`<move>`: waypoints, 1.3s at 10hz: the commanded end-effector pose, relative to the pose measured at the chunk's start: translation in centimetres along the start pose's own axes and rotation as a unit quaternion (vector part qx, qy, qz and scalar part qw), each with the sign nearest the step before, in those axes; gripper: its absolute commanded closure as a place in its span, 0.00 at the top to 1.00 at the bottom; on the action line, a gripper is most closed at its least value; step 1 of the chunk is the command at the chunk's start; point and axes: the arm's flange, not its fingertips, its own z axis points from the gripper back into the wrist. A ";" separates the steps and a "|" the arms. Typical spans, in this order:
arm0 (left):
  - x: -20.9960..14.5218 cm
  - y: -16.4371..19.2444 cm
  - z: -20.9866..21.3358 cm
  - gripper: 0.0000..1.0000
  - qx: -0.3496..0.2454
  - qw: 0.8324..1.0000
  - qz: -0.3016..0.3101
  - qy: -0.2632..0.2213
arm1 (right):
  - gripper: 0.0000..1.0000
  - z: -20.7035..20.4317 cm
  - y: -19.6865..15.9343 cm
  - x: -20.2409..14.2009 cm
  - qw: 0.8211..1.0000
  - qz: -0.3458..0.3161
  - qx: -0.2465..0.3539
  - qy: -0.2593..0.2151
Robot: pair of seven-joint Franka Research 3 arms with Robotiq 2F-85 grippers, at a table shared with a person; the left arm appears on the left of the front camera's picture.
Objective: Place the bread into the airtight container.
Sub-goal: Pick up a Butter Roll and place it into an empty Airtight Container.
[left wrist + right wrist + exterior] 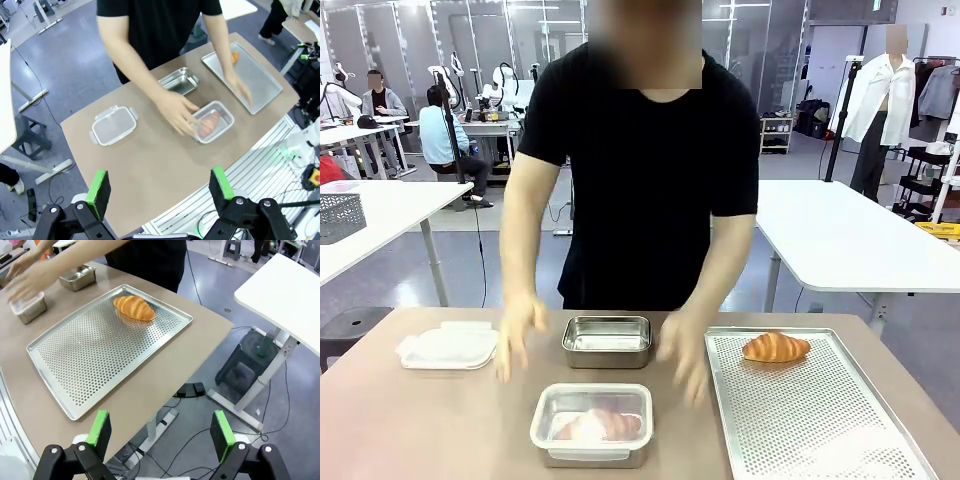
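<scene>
Beyond the right gripper [160,432], whose fingers stand spread wide and empty, a golden-brown croissant [134,307] lies at the far end of a perforated rectangular metal tray [95,360], well apart from it. Ahead of the left gripper [159,188], just as wide and holding nothing, a clear-lidded rectangular steel container [222,125] holds a pale bread [210,121], with the person's hand [176,112] at its edge. An open steel pan [179,81] sits farther off, and a clear plastic lid [112,125] lies to the left.

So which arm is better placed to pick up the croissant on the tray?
Right, probably. The croissant lies on the perforated tray on the robot's right side, ahead of the open right gripper. The left gripper faces the lid, with the tray farther off.
</scene>
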 end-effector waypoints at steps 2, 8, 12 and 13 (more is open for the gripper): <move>0.2 0.0 0.1 1.00 0.001 1.000 -0.002 0.001 | 1.00 0.0 0.6 2.1 0.999 0.039 0.011 0.020; 0.2 0.0 0.1 1.00 0.001 1.000 -0.002 0.001 | 1.00 -8.3 5.8 22.8 0.938 0.288 0.070 0.181; 0.2 0.0 0.1 1.00 0.001 1.000 -0.002 0.001 | 1.00 -18.7 11.4 28.3 0.856 0.422 0.118 0.274; 0.2 0.0 0.1 1.00 0.001 1.000 -0.002 0.001 | 1.00 -21.5 12.5 28.4 0.840 0.442 0.113 0.294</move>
